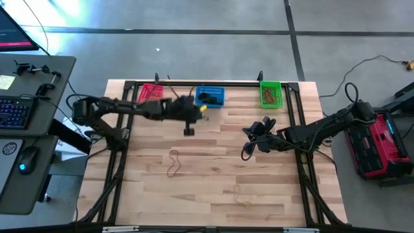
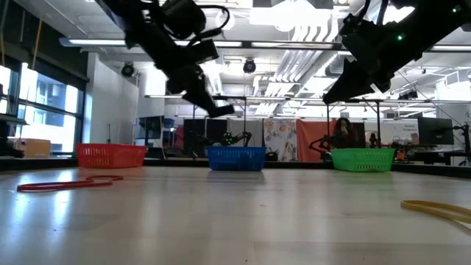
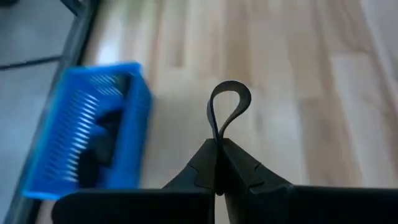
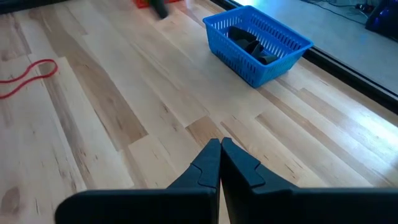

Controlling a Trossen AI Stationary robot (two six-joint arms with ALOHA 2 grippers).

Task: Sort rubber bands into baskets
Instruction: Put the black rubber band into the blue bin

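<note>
Pale wooden tabletop (image 1: 213, 168) lies under the left gripper (image 3: 217, 163), pinched on a thick black rubber band loop (image 3: 229, 106). I'd carry it toward twelve o'clock until squarely over the blue plastic mesh basket (image 1: 210, 96), then let go low. Right gripper (image 4: 220, 163) waits at three o'clock, closed and empty.

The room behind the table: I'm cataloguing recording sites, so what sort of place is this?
Probably a robotics lab or open workshop: a keyboard on a desk beside the table, bare ceiling pipes and strip lights, and monitors at the back.

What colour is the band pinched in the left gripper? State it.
Black: the rubber band loops out of the shut left gripper, clearest in the left wrist view.
</note>
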